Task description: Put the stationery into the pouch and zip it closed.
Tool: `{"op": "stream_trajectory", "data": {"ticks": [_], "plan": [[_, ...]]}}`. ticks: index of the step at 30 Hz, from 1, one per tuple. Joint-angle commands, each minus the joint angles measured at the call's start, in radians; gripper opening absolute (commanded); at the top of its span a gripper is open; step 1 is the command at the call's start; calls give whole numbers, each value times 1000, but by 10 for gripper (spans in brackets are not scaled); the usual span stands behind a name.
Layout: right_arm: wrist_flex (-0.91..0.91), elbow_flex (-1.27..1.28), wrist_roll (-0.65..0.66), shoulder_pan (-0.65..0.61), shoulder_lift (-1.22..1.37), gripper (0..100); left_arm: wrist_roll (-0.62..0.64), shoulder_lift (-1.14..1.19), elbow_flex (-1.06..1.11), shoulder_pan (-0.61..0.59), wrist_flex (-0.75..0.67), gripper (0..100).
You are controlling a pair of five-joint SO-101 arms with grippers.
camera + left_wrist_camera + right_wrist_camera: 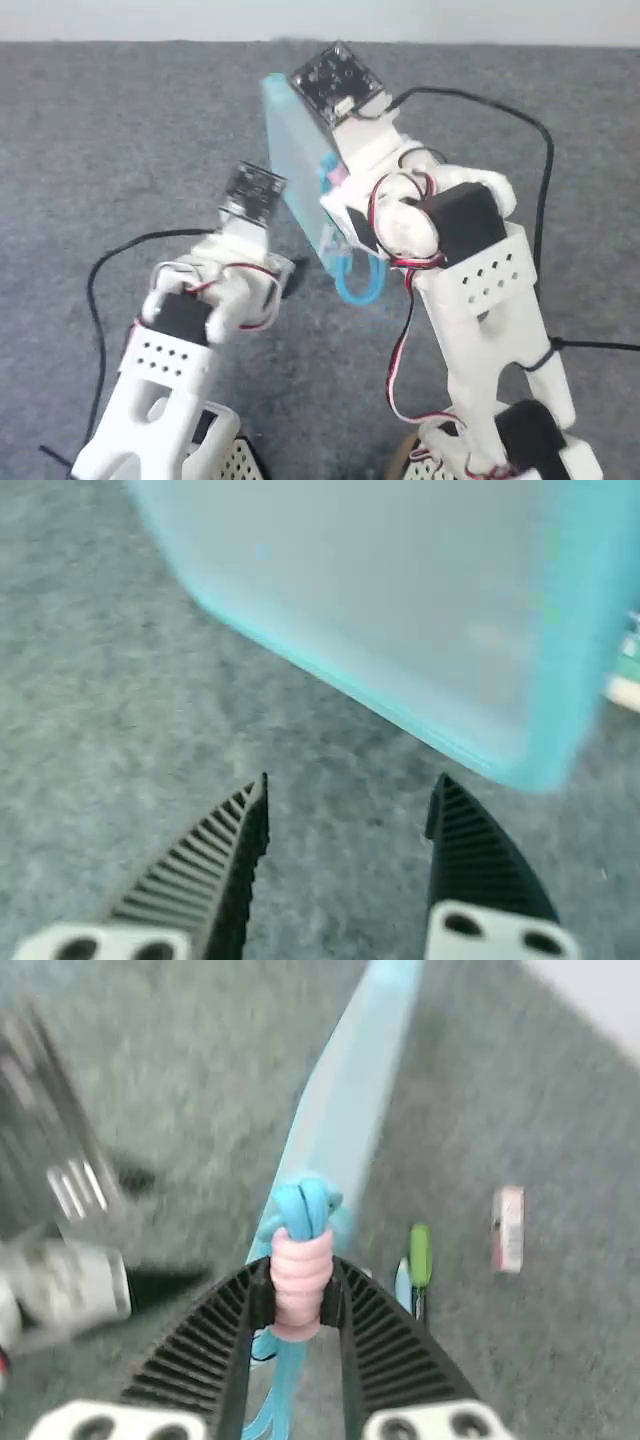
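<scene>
A translucent light-blue pouch hangs on edge above the grey carpet, and my right gripper holds it from above. In the right wrist view the right gripper is shut on the pouch's pink pull tab, which is tied to a blue cord; the pouch stretches away beyond it. A blue loop dangles under the pouch. My left gripper stands open just short of the pouch, with nothing between its fingers. A green pen and a pink eraser lie on the carpet.
Grey carpet covers the table, with a pale wall along the far edge. The left arm stands close beside the pouch's broad face. Black cables trail from both arms. The other arm's body shows in the right wrist view.
</scene>
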Motion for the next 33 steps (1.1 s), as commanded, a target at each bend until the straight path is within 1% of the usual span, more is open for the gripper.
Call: {"op": "stream_trajectory", "data": {"ticks": [1, 3, 6, 8, 11, 14, 17, 21, 23, 26, 28, 29, 33], "plan": [[58, -157, -11, -58, 87, 7, 15, -44, -7, 74, -25, 248], [99, -178, -5, -104, 136, 7, 35, -44, -7, 61, -51, 249], [150, -173, 74, -165, 153, 7, 57, -46, -7, 6, -66, 250], [156, -150, 103, -196, 142, 7, 83, -48, -7, -28, -97, 250], [136, -75, 109, -209, 102, 7, 112, -48, -7, -52, -137, 250], [70, 61, 109, -209, 31, 7, 167, -48, -10, -54, -152, 250], [-39, 255, 106, -205, -84, 7, 189, -49, -13, -60, -152, 250], [-208, 548, 104, -202, -283, 7, 203, -49, -15, -147, -155, 250], [-280, 678, 104, -180, -372, 7, 218, -49, -15, -201, -169, 250], [-360, 812, 112, -114, -472, 7, 216, -49, -19, -241, -172, 250], [-360, 836, 121, -64, -513, 7, 215, -49, -38, -259, -166, 250], [-349, 836, 149, -47, -526, 7, 215, -49, -45, -275, -164, 250], [-328, 833, 230, -15, -541, 7, 215, -49, -77, -351, -164, 250]]}}
